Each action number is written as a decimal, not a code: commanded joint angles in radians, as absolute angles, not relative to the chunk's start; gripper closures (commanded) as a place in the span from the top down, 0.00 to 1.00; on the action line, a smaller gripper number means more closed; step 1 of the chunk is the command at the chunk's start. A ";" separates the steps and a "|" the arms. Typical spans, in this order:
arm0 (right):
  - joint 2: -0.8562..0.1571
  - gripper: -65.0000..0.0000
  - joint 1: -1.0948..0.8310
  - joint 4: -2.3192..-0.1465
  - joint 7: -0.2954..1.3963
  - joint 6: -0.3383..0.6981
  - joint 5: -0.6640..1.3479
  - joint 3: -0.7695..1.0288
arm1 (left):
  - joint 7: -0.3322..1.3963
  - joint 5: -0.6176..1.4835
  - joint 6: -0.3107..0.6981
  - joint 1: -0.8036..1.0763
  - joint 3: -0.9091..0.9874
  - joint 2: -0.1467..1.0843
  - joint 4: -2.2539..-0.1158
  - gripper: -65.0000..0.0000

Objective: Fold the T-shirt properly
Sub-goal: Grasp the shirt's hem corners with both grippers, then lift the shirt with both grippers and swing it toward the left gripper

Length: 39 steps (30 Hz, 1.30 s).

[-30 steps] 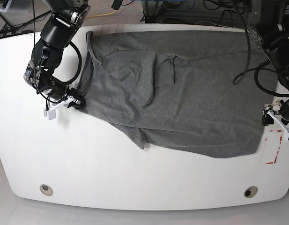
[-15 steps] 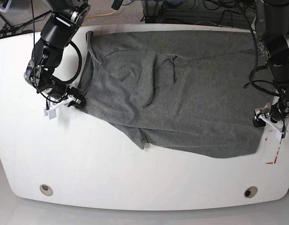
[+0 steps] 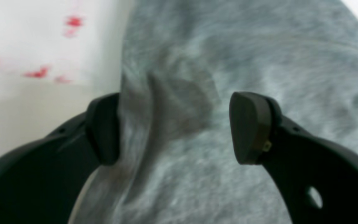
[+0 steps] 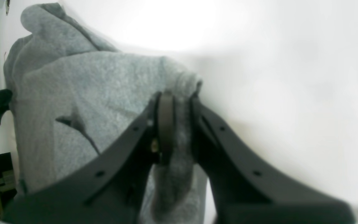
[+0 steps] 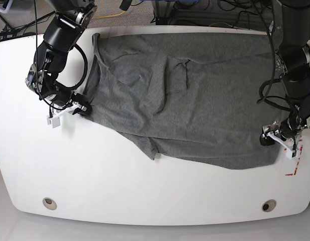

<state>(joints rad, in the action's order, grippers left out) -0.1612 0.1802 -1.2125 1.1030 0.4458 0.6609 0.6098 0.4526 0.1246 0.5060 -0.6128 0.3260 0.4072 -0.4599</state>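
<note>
Far left of the base view: right arm (image 5: 57,45) reaching down from the top corner, cable looped beside it. Right gripper (image 5: 84,109) at the T-shirt's left edge, jaws pinched nearly together on a bunched fold of grey cloth; same grip seen from the right wrist view (image 4: 179,124), fabric squeezed between the two dark fingers (image 4: 165,124), white table beyond.

Centre: T-shirt (image 5: 195,95) spread across the upper part of the white table (image 5: 119,186), heather grey, wrinkled, not yet folded neatly. Top hem close to the table's far edge. One flap folded over near the middle, a diagonal crease running down from it. Lower edge slanting, dipping lowest toward the right. Two round holes (image 5: 49,203) in the table near its front edge, one toward each corner, both well clear of the cloth.

Right: left arm (image 5: 295,60) coming down from the top corner. Left gripper (image 5: 278,138) at the shirt's lower right edge, jaws spread wide. In the left wrist view (image 3: 174,127), one dark finger (image 3: 103,129) at the cloth's border, the other over the fabric, a raised ridge of grey cloth between them, nothing clamped. Red marks (image 5: 294,169) on the table just beside that corner, blurred in the wrist view.
</note>
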 commanded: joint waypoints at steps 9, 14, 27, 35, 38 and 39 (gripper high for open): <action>-0.177 0.09 0.200 -1.234 1.086 0.455 0.687 0.611 | 0.478 0.120 0.513 -0.627 0.323 0.403 -0.464 0.44; -0.177 0.09 0.200 -1.234 1.084 0.455 0.687 0.611 | 0.437 0.116 0.512 -0.622 0.321 0.404 -0.466 0.04; -0.228 0.09 0.211 -1.374 1.099 0.455 0.688 0.601 | 0.578 0.124 0.561 -0.432 0.328 0.397 -1.063 0.00; -0.298 0.09 0.317 -1.372 1.092 0.455 0.687 0.486 | 0.682 0.122 0.561 -0.397 0.423 0.346 -1.283 0.00; -0.343 0.09 0.377 -1.371 1.092 0.455 0.687 0.456 | 0.786 0.124 0.561 -0.415 0.481 0.318 -1.371 0.00; -0.352 0.09 0.398 -1.371 1.092 0.455 0.687 0.446 | 0.806 0.124 0.561 -0.426 0.492 0.312 -1.397 0.00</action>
